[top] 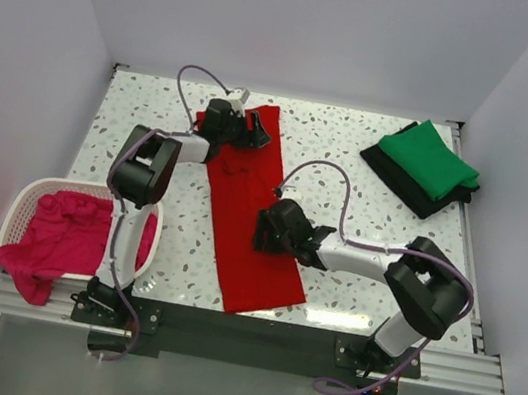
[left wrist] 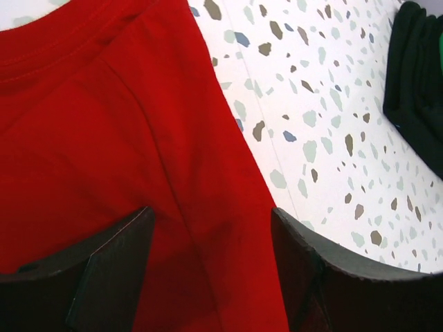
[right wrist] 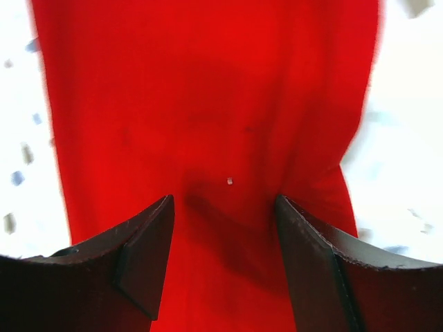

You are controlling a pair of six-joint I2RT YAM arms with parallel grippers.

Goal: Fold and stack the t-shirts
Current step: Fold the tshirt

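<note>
The red t-shirt (top: pixel 246 215) is laid out as a long narrow strip in the middle of the table, running at a slant from the far side toward the near edge. It's flat apart from a few soft wrinkles around the middle. On my left wrist feed I can see the collar seam at the far end of it.

The left gripper (left wrist: pixel 211 228) sits over that collar end with its jaws apart, straddling the shirt's side edge. One finger is over red cloth and the other is right at the line where cloth meets table. It's not pinching anything. The right gripper (right wrist: pixel 223 207) is about halfway down the strip, also spread wide, with red cloth lying between the fingers and nothing clamped.

The green t-shirt (top: pixel 428 159) is folded and sits on top of the folded black t-shirt (top: pixel 417 193) in the far right corner, well apart from the red one. The pink t-shirt (top: pixel 60 234) is bunched up in the white basket (top: pixel 22 203) at the near left, with a corner spilling over the rim.

The table (top: pixel 359 234) is white with grey and brownish speckles, terrazzo style, and there's a bit of glare along the near side. A metal rail (top: pixel 251 332) runs along the near edge where the arm bases are bolted on. Plain pale walls (top: pixel 303 22) box it in on three sides. Purple cables (top: pixel 334 174) loop off both arms.
</note>
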